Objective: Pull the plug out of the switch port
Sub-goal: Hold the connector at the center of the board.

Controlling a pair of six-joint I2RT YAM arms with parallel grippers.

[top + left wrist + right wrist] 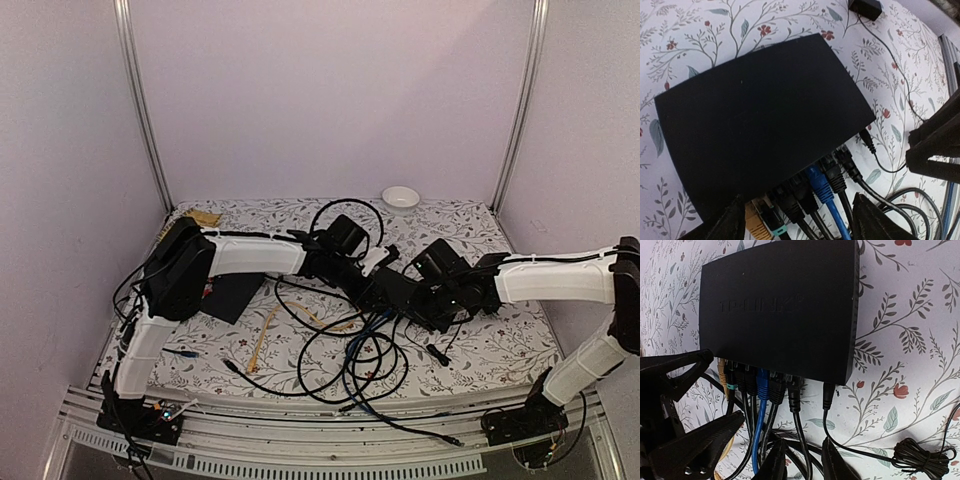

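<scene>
The switch [765,115] is a flat black box lying on the floral cloth, also seen in the right wrist view as the switch [780,305]. A row of plugs fills its near edge: a yellow plug [757,227], several black ones, a blue plug [762,382] and a round power plug [828,395]. My left gripper [802,225] is open, its fingers [875,220] straddling most of the plugs. My right gripper [807,460] stands open but narrow just behind the plugs. The cable of the last black plug [794,395] runs between its fingers [840,462].
A tangle of black and blue cables [350,360] spreads in front of the switch. A thin black slab [230,297] lies at the left and a white bowl [400,197] at the back. A power adapter [866,7] and a coiled cord [920,457] lie nearby.
</scene>
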